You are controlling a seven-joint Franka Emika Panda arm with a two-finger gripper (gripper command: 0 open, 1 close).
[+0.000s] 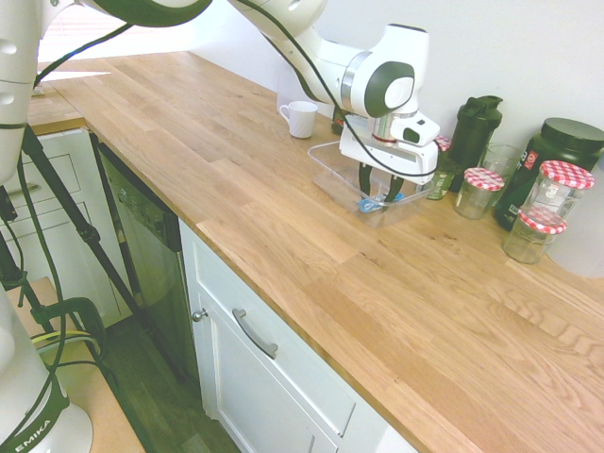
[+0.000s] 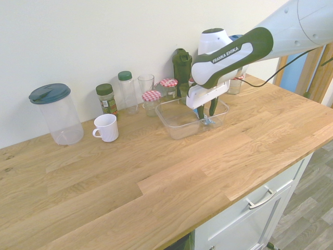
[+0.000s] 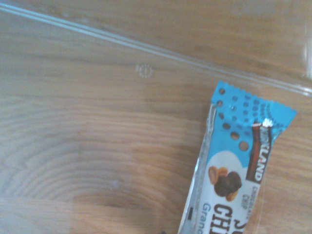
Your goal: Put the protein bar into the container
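Note:
The clear shallow container [image 1: 324,162] stands on the wooden counter near the back wall, and its rim [image 2: 167,105] shows in the second exterior view too. My gripper [image 1: 382,196] reaches down into its near end. The fingers stand a little apart, so it looks open [image 2: 206,115]. The protein bar [image 1: 370,204], in a bright blue wrapper, lies low in the container at the fingertips [image 2: 208,122]. In the wrist view the protein bar [image 3: 234,165] lies over the container's clear floor [image 3: 97,122], its lower part cut off by the frame edge.
A white mug [image 1: 301,119] stands beside the container. Behind it, along the wall, are glass jars with red-checked lids [image 1: 481,192], a dark shaker bottle [image 1: 472,130], a black tub [image 1: 557,151], spice bottles [image 2: 106,99] and a large clear canister [image 2: 56,113].

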